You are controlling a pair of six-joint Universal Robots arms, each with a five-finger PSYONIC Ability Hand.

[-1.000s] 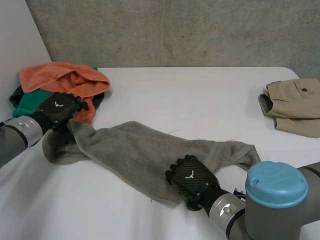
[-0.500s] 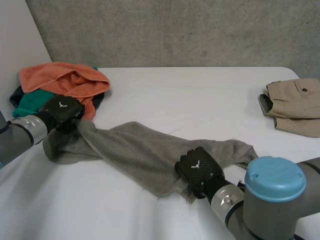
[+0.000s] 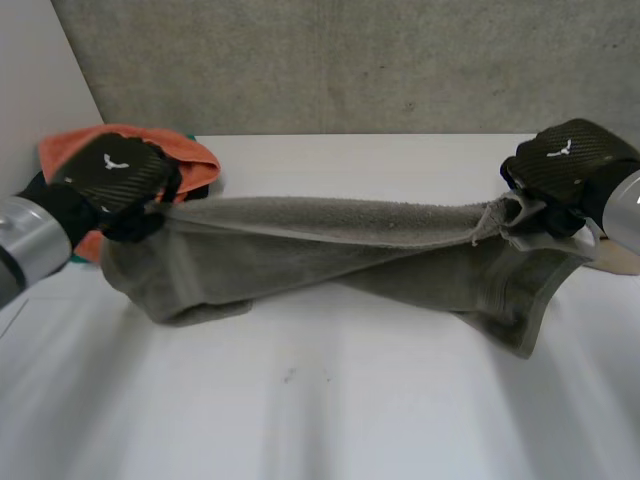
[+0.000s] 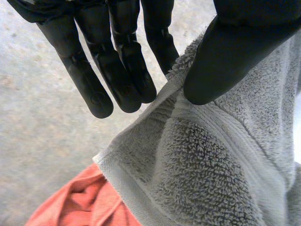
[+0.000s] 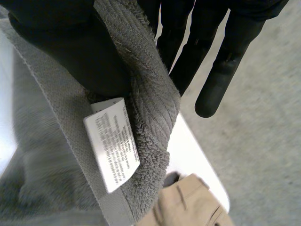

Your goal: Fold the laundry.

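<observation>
Taut grey towel (image 3: 330, 250) spans mid-frame.
Your left hand (image 3: 115, 180) and right hand (image 3: 570, 165) pinch its ends; right wrist view adds a white label (image 5: 112, 143).

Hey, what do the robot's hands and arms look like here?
The left hand and right hand are black, each with a carbon-weave back bearing a small white winged mark. Their fingers are matte black with rounded tips. The left arm begins with a silver-grey cuff.
</observation>
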